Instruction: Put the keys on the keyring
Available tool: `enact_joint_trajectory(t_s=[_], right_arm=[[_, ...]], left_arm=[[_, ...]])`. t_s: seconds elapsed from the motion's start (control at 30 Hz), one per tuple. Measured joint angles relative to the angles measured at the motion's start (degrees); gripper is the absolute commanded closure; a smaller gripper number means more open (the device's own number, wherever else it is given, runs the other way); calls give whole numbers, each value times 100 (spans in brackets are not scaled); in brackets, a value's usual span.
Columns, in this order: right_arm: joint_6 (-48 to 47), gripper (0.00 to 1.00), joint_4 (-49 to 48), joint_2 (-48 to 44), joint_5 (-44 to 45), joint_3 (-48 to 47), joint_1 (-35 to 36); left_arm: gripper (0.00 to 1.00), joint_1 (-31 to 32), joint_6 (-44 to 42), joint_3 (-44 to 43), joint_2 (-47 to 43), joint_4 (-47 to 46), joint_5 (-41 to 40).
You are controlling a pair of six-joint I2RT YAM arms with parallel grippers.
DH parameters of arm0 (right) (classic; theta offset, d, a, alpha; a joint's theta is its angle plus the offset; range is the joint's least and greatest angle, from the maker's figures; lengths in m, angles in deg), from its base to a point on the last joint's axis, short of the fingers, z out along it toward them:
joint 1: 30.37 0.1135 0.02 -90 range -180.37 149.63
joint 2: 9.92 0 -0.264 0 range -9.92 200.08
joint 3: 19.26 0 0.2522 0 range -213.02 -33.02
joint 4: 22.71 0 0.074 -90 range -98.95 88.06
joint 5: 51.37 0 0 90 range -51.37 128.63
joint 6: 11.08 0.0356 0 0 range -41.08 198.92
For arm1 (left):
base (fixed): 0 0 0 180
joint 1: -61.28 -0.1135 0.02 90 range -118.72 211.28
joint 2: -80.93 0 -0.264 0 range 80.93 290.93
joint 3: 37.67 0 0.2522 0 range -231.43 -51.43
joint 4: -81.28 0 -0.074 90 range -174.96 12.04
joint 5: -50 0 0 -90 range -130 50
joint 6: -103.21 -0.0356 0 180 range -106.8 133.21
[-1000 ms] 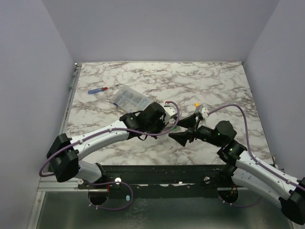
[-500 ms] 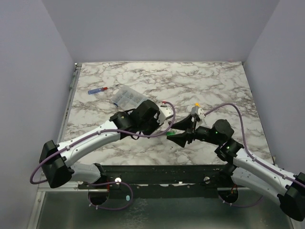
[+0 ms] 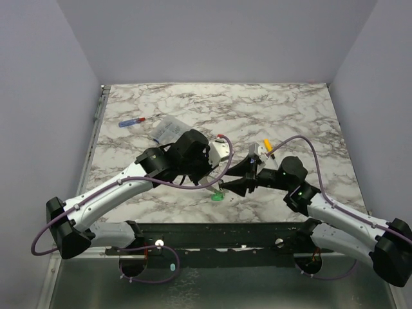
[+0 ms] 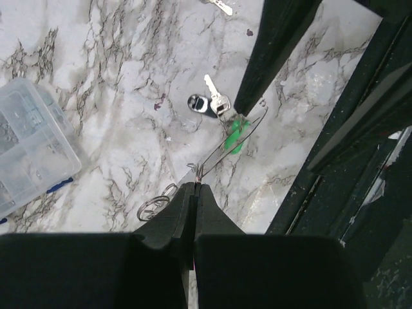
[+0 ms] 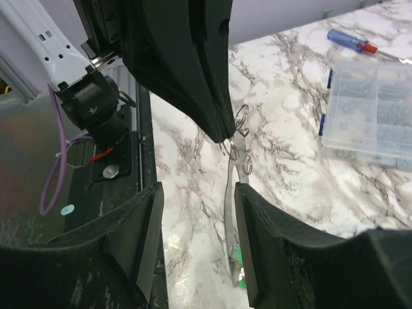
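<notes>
Two arms meet near the front edge of the table. At far left lie the screwdriver and the clear box. Your left gripper is clamped tight on the keyring, pinching the thin wire loop at its tips so that it juts out above the marble. A green key hangs at that loop, and a black-headed key hangs there too. Your right gripper has its jaws partly apart, straddling the loop's wire with a gap showing.
</notes>
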Motion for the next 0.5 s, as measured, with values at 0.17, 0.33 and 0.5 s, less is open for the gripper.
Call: enact_joint_trajectory(t_s=[0.17,0.33,0.5], right_arm=[[-146,48,-164,330,-260,-273,2],[-280,54,-249,575,-496,-479,33],[-442,63,-262,817,-612,-651,90]], left_arm=[[100,0,-107,-166,-136,192,186],[100,0,-138,-199,-219,286,367],[100,0,-140,-199,-219,297,487]])
